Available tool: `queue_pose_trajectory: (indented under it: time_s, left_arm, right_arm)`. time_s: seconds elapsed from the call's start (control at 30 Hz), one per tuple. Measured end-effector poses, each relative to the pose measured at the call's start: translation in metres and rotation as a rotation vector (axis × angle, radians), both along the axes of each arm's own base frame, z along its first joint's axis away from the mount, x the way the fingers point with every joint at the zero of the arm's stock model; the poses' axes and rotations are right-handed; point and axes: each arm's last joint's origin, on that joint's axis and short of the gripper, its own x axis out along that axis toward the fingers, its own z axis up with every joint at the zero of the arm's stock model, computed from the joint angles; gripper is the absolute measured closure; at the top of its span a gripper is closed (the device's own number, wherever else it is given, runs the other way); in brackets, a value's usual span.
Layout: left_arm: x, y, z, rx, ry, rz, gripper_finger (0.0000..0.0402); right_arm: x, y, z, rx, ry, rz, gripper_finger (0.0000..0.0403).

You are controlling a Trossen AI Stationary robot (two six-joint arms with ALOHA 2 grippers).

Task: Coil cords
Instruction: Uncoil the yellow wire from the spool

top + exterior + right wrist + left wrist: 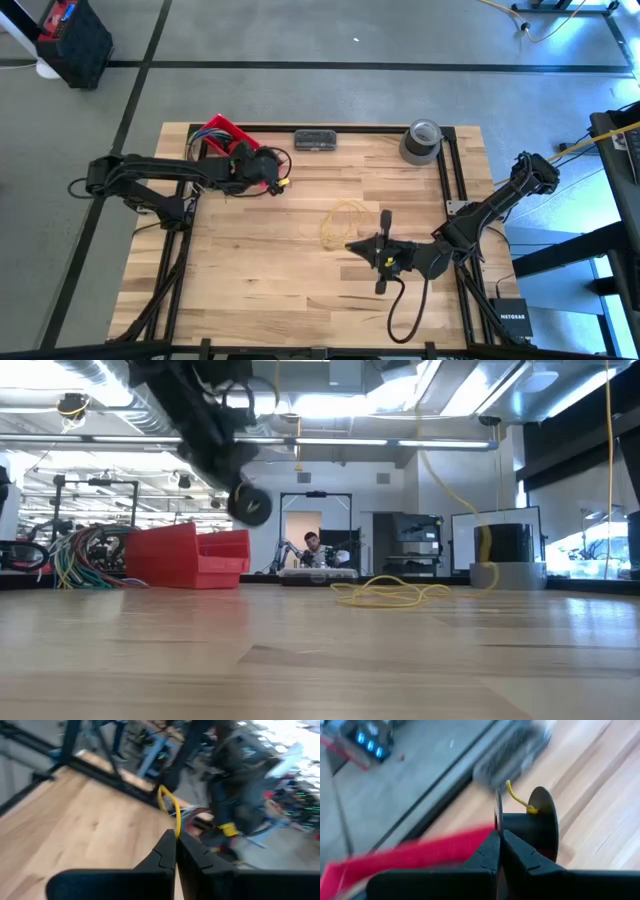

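Left pincer (499, 827) clenched on black spool (540, 822), right pincer (176, 836) pinching yellow cord (170, 802), both raised

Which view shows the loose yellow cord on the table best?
The low view: the cord lies as a clear tangle of loops on the wood. The high view shows it only faintly near the right gripper. Each wrist view shows just a short yellow piece at its shut fingers.
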Motion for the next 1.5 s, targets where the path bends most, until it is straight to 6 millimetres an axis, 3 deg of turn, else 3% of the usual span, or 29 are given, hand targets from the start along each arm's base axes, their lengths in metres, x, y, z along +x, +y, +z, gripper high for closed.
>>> queue_pose_trajectory:
  time_s: [0.23, 0.37, 0.63, 0.87, 1.1, 1.5]
  left_arm:
    - [-0.011, 0.003, 0.046, 0.107, -0.244, -0.055, 0.0396]
    - [-0.018, -0.004, 0.061, 0.091, -0.331, -0.137, 0.0396]
    - [-0.024, -0.015, 0.071, 0.096, -0.36, -0.233, 0.0396]
    - [-0.022, -0.022, 0.071, 0.072, -0.346, -0.334, 0.0396]
    - [-0.018, -0.033, 0.073, 0.014, -0.378, -0.5, 0.0396]
    - [-0.01, -0.058, 0.085, 0.017, -0.497, -0.741, 0.0396]
  right_arm:
    - [0.006, 0.001, -0.017, 0.109, 0.093, 0.026, 0.0393]
    - [0.011, -0.009, -0.026, 0.171, 0.136, -0.065, 0.0358]
    - [0.01, -0.039, -0.046, 0.198, 0.311, -0.25, 0.0245]
    - [0.008, -0.064, -0.056, 0.198, 0.416, -0.392, 0.022]
    - [0.031, -0.083, -0.058, 0.208, 0.323, -0.421, 0.022]
    - [0.083, -0.112, -0.105, 0.286, 0.01, -0.156, 0.022]
